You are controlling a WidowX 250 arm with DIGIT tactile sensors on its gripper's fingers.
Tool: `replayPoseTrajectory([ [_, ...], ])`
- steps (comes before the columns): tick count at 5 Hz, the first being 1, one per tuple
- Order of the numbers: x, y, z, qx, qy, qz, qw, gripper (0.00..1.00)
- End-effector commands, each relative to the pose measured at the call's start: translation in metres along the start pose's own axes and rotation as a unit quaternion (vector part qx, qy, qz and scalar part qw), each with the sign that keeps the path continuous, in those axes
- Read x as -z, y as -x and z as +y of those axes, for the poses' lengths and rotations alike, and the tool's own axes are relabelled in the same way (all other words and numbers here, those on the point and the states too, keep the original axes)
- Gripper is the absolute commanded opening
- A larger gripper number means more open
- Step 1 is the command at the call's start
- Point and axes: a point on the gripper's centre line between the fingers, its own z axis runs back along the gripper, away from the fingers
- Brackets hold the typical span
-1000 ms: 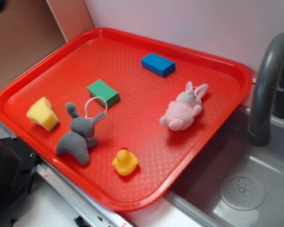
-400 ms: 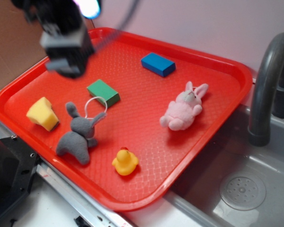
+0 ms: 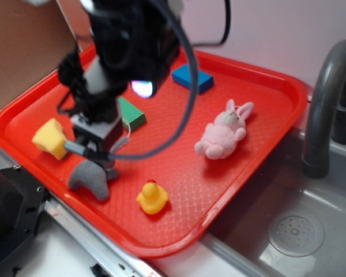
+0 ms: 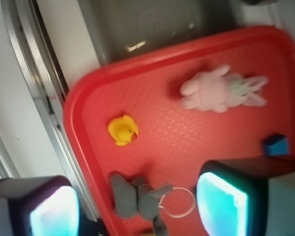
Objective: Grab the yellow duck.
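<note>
1. The yellow duck (image 3: 153, 198) sits free on the red tray (image 3: 265, 104), near its front rim.
2. Beside the duck lies a grey rabbit (image 3: 91, 176) — the tool (image 3: 95, 151) hangs above it, jaws wide, empty.
3. Beyond the duck — a pink rabbit (image 3: 224, 137).

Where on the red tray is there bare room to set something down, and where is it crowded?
Free: the middle of the red tray, between the green block, pink rabbit and yellow duck; also the far right corner right of the blue block. Crowded: the near left, where the gripper hangs over the grey rabbit beside the yellow sponge.
</note>
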Motion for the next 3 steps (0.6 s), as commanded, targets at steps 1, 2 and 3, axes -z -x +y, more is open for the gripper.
replayPoseTrajectory([
  [1, 0.032, 0.006, -0.011, 0.039, 0.021, 0.008, 0.999, 1.00],
  [2, 0.053, 0.002, -0.013, 0.044, 0.003, 0.018, 0.999, 1.00],
  [3, 0.071, 0.001, -0.011, 0.045, -0.012, 0.040, 0.998, 1.00],
])
